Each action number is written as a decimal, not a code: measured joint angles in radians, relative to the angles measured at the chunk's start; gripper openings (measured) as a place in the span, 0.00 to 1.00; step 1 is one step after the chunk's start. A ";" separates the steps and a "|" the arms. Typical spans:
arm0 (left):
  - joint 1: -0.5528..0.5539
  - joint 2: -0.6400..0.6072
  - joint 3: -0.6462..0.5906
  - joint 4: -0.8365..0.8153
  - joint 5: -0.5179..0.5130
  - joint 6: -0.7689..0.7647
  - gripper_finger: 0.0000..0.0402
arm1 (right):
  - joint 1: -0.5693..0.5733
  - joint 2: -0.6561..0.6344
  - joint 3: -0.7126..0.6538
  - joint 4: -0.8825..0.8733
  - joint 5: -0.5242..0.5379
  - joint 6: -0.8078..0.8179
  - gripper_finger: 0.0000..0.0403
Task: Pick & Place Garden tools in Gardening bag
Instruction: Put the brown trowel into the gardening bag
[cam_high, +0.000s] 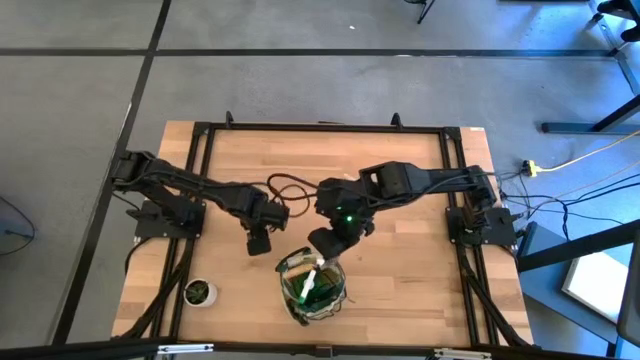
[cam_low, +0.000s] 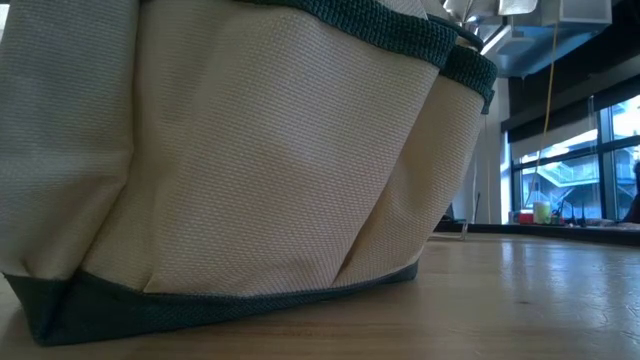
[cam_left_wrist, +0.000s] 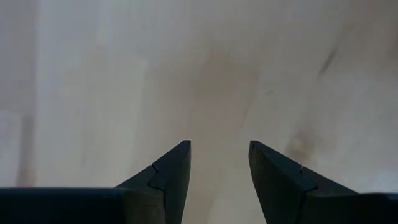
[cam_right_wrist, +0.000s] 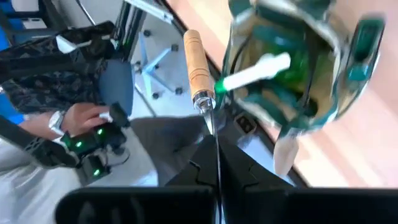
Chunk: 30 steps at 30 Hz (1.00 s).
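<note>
Just above the gardening bag (cam_high: 312, 287), the right pincer (cam_right_wrist: 216, 163) clamps a wooden-handled tool (cam_right_wrist: 198, 68) whose handle could snag the rim; the left pincer (cam_left_wrist: 219, 168) stands open beside it.

Overhead and low (close) views share bag (cam_high: 312, 285).

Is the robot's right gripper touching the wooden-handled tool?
Touching. In the right wrist view, the right gripper is shut on the metal end of the wooden-handled tool, which sticks out toward the gardening bag.
</note>
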 joint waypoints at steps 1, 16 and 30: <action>-0.014 0.000 -0.003 0.017 -0.001 -0.013 0.39 | -0.002 0.000 0.000 0.005 0.017 -0.017 0.00; -0.090 0.000 -0.009 0.068 -0.161 -0.321 0.39 | 0.015 0.001 0.000 0.199 0.325 -0.448 0.00; -0.082 0.000 -0.009 0.042 -0.184 -0.335 0.38 | 0.068 0.002 0.102 0.145 0.536 -0.582 0.00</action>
